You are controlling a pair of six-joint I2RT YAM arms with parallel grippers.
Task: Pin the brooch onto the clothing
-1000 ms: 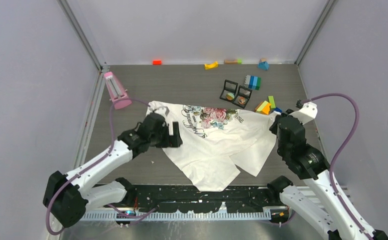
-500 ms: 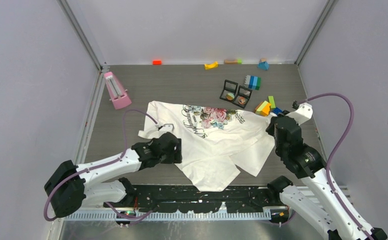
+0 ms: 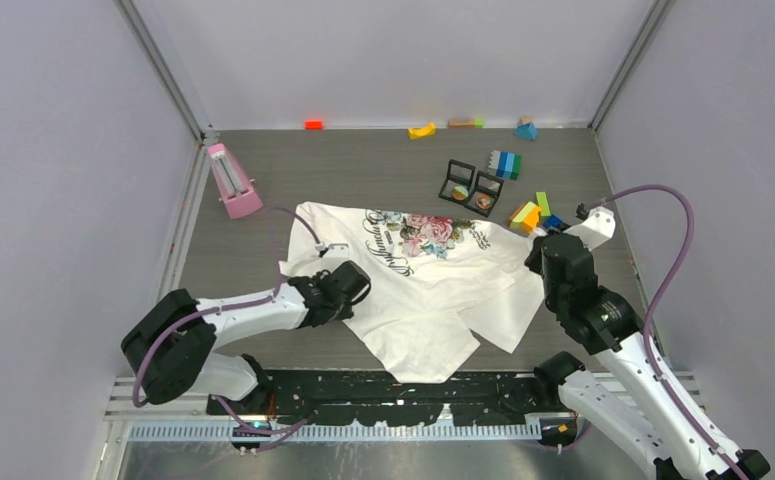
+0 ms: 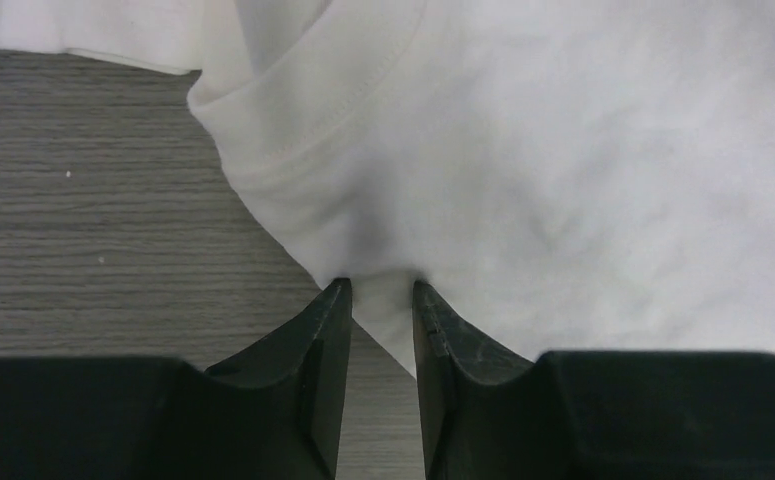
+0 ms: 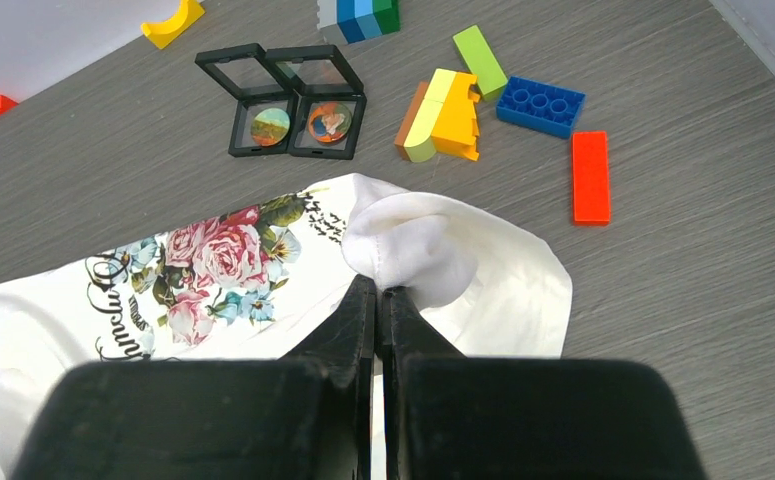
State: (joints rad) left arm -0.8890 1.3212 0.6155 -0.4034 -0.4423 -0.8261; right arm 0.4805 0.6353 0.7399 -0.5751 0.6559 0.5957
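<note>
left fingers [image 4: 313, 340]: narrowly apart, closing around the T-shirt [image 3: 433, 290] edge on the desk [image 3: 363, 170] | right fingers [image 5: 348, 320]: pressed together, clamped on bunched T-shirt cloth

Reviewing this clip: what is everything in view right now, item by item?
T-shirt: one, white with rose print, crumpled mid-table.
Display cases: two, black, a round coloured disc in each, beyond the shirt.
Toy blocks: several, mixed colours, far right of the shirt; more along the back wall.
Pink object: one, tapered, far left.
Table: one, grey wood-grain.
Left gripper: black, part open at the shirt's left edge.
Right gripper: black, shut on a bunched fold at the shirt's right.
</note>
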